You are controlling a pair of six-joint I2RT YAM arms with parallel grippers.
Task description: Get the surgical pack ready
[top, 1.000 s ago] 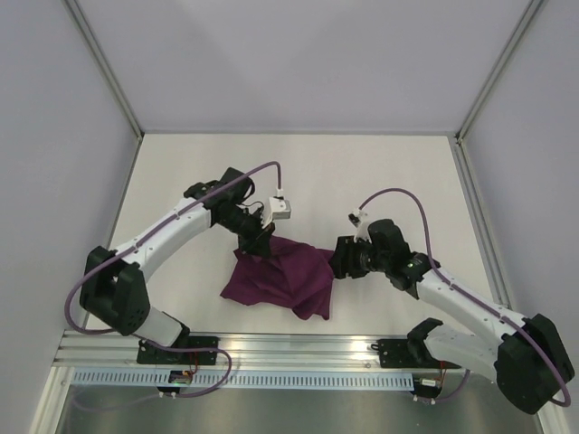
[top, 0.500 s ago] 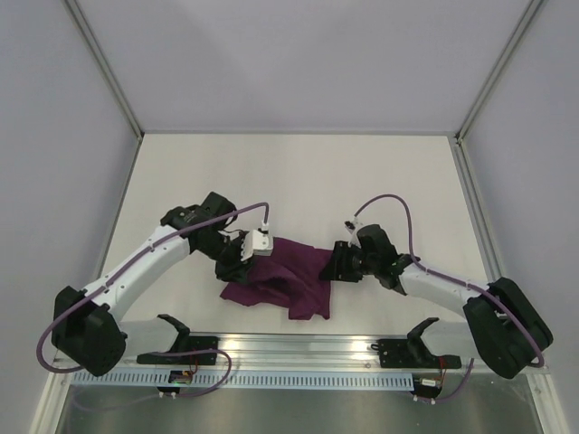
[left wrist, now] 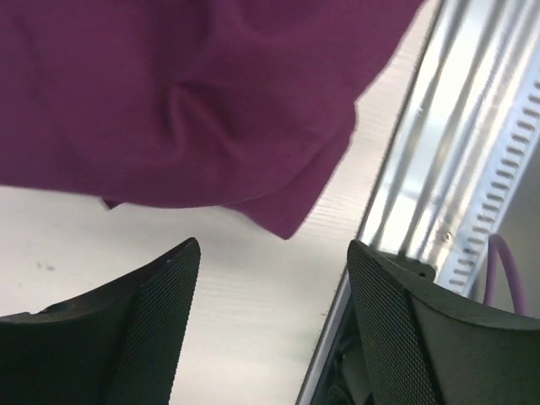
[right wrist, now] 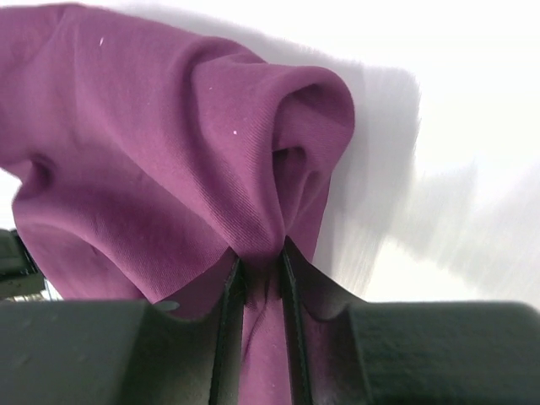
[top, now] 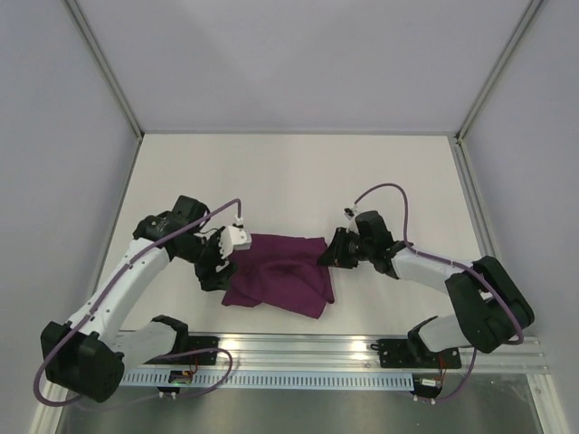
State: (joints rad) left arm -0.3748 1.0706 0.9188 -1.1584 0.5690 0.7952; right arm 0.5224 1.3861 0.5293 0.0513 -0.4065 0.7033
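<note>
The surgical pack is a dark purple cloth [top: 276,276], lying crumpled on the white table between the two arms. The left gripper [top: 213,268] hangs at the cloth's left edge, and its fingers [left wrist: 143,304] stand wide apart with only bare table between them, the cloth [left wrist: 186,101] just beyond them. My right gripper [top: 327,257] sits at the cloth's right corner. In the right wrist view its jaws are pinched on a raised fold of the purple cloth [right wrist: 169,152]. No tray, instruments or gauze show.
A metal rail [top: 298,348] runs along the table's near edge, close to the cloth's lower corner, and shows in the left wrist view as ribbed aluminium [left wrist: 456,169]. White walls enclose the table on three sides.
The left gripper let go of the cloth, opened and drew back left and down. The right gripper moved in to the cloth's right corner and closed on a fold. The cloth now lies flatter.
</note>
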